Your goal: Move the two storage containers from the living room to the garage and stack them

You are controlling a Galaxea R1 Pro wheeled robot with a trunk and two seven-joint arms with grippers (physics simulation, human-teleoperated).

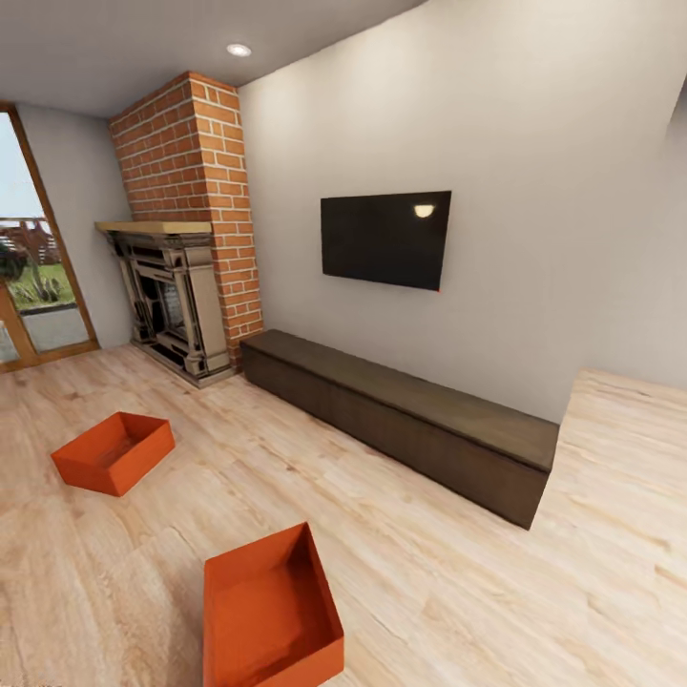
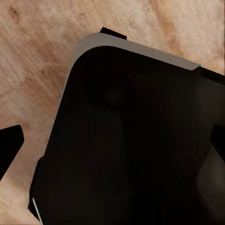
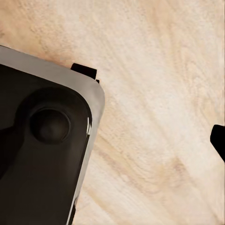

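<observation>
Bins both on the living-room wood floor, empty and upright, so nothing is moved yet: carrying and stacking in the garage all remain. Near bin lies ahead of the claws, long axis running away toward the wall; far bin, further ahead and left, is turned slantwise, long axis toward the fireplace. Left finger and right finger hang over the floor beside the robot's base; released or clenched, cannot tell.

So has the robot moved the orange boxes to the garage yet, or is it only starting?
Only starting. Nothing looks done: both bins sit on the light wood floor of the living room, the near container by the picture's bottom edge and the far container nearer the fireplace. Nothing is in hand: neither bin is held or lifted. Still left: picking both up, carrying them to the garage and stacking one on the other.
</observation>
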